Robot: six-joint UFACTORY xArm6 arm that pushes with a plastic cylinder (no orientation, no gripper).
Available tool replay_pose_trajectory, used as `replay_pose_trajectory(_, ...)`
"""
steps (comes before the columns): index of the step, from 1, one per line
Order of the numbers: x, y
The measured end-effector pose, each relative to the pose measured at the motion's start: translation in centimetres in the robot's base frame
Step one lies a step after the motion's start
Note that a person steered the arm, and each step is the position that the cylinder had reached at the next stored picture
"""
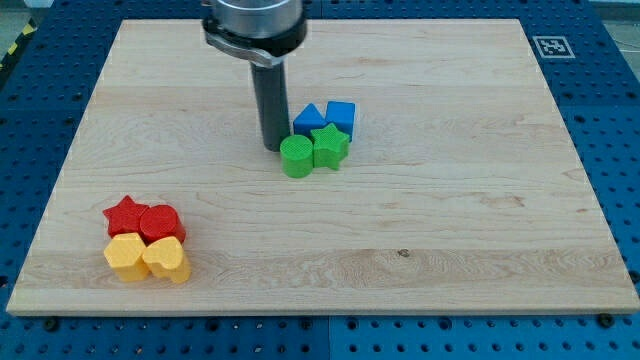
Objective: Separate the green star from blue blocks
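The wooden desk (420,230) lies on a blue base with many small holes. My tip (272,149) stands on the desk a little above the middle of the view, at the end of a straight dark rod that comes down from the grey arm at the view's top. The arm has no fingers, so there is nothing to release or clench; it grasps nothing.

Just to the view's right of my tip there is a tight group of four blocks. The green round block (297,157) is the nearest one, just beside my tip; I cannot tell if they touch. The green star (330,146) touches this round block on its right side. Behind them, toward the view's top, the blue triangle block (307,119) and the blue square block (341,115) stand side by side. The green star lies against both blue blocks.

Well apart, near the view's bottom left corner, there is a second group. The red star (125,215) and another red block (160,222) are at the back, and two yellow blocks (125,257) (167,259) are in front, all pressed together.
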State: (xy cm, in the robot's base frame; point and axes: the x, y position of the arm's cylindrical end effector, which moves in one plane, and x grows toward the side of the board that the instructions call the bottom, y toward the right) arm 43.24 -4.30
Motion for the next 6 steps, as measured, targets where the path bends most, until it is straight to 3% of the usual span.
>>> replay_pose_trajectory(2,0.1,9.6)
replay_pose_trajectory(5,4.7,7.9)
replay_pose_trajectory(6,8.2,8.7)
